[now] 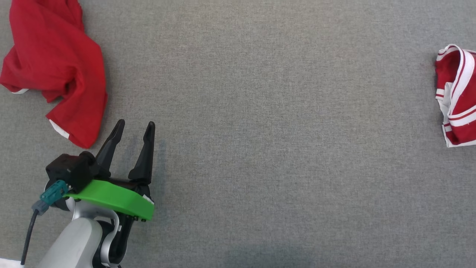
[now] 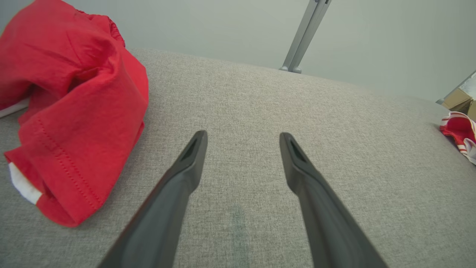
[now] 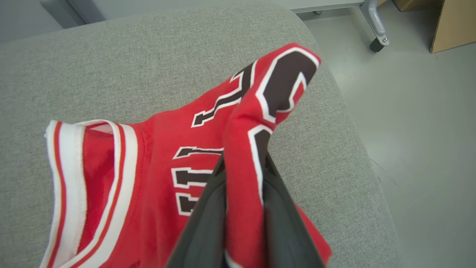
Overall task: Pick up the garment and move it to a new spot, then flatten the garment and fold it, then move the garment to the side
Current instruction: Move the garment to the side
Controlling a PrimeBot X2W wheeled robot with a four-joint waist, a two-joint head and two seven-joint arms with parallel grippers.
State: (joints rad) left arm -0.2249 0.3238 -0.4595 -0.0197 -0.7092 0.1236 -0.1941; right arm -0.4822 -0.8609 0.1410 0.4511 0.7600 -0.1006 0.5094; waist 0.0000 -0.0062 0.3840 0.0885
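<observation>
Grey upholstered surface (image 1: 260, 111) carries the jersey (image 3: 156, 156) at its right edge, your right gripper (image 3: 244, 167) opening around a raised fold, left gripper (image 1: 135, 124) wide and empty; release is under way, so let go fully before drawing the hand away.

Red jersey (image 3: 160, 156) with white-striped trim and black lettering; plain red shirt (image 1: 55, 63).

The head view's right edge cuts off the striped jersey (image 1: 461, 108).
</observation>
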